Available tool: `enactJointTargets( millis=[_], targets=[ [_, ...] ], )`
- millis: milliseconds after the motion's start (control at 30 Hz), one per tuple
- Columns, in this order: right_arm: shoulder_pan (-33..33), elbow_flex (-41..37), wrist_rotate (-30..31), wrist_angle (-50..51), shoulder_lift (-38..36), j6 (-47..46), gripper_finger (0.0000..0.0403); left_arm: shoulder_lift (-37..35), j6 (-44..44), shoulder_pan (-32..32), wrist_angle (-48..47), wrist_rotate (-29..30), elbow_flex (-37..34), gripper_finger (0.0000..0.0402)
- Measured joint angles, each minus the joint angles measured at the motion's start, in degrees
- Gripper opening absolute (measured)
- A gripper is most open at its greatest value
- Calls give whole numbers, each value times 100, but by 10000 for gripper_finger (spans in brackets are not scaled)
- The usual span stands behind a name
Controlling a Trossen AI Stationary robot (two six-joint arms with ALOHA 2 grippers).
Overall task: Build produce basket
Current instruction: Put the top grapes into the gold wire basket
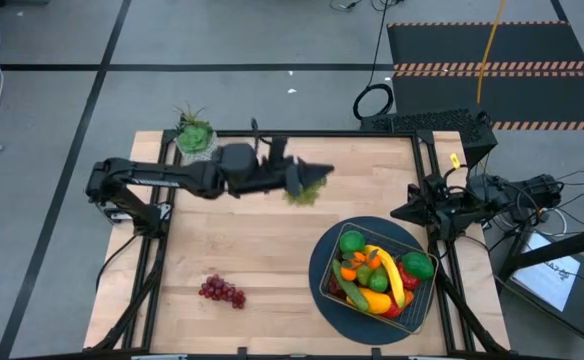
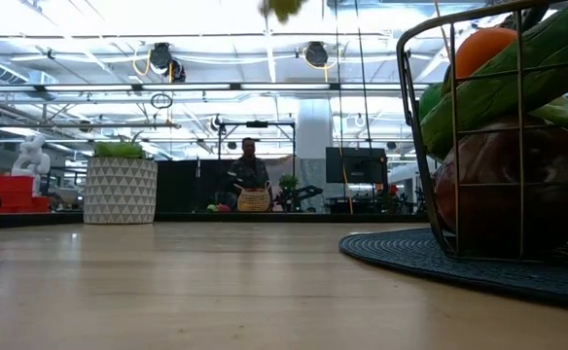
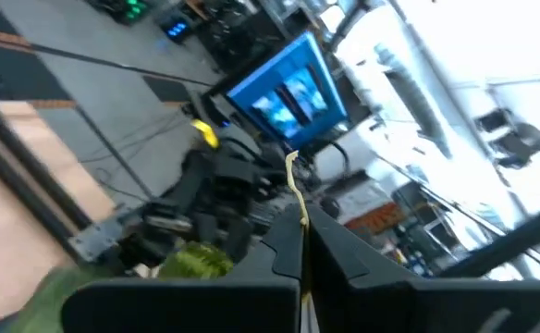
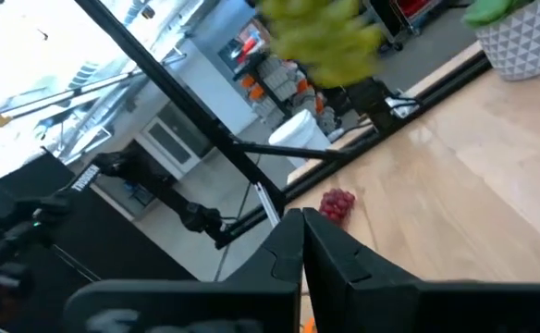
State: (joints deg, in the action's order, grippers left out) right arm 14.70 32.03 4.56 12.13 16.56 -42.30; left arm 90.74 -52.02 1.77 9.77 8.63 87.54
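Item: green grapes [image 1: 302, 193], centre frame, pinched by stem in my left claw [image 1: 307, 180] (carried level to basket [image 1: 377, 270], ideally).

Wooden table [image 1: 272, 260]: mat [image 1: 322, 262], grapes [image 1: 221, 290], plant [image 1: 194, 136]

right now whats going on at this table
The left hand is shut on a bunch of green grapes, holding it up above the middle of the table. The wire basket sits on a round mat near the right side, already piled with fruit. A bunch of purple grapes lies loose on the wood. The right hand waits shut by the table's right edge.
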Motion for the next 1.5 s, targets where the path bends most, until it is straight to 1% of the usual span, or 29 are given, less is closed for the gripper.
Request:
enactJointTargets(
  millis=[67,133,200,300,367,533,600,667,733,833,900,1033,1133,1200,1367,1500],
  targets=[
    [0,0,1,111,-56,-3,0,175,68,175,275,53,38,4],
    [0,0,6,162,-111,-3,0,340,203,313,206,72,227,3],
    [0,0,15,174,-177,44,0,613,469,436,150,69,572,2],
    [0,2,62,198,-271,123,0,1063,861,542,-138,15,1283,4],
    [2,17,206,226,-338,141,0,1416,1074,565,-456,-90,1845,4],
    [2,419,810,768,-363,211,0,2313,1403,561,-1338,-479,3218,5],
    [2,632,1047,979,-363,362,0,2655,1501,558,-1483,-639,3670,7],
    [0,820,1252,1130,-363,580,0,2910,1551,542,-1516,-778,3947,7],
    [0,961,1450,1167,-363,810,0,3112,1511,537,-1483,-855,4086,4],
    [0,1104,1634,1197,-365,1118,0,3301,1398,535,-1507,-905,4101,3],
    [0,1149,1668,1276,-365,1256,0,3409,1409,535,-1468,-926,4103,7],
    [0,1150,1679,1414,-361,1377,0,3692,1437,557,-1347,-1148,4103,4],
    [0,1152,1693,1434,-354,1472,0,3955,1425,572,-1110,-1191,4103,4],
    [0,1152,1791,1431,-352,1494,0,4073,1389,574,-1089,-1274,4103,9],
    [0,1152,1835,1415,-353,1494,0,4183,1291,574,-1155,-1494,4103,7],
    [0,1152,1825,1407,-354,1472,0,4174,1406,594,-1520,-1624,4103,6]
  ],
)
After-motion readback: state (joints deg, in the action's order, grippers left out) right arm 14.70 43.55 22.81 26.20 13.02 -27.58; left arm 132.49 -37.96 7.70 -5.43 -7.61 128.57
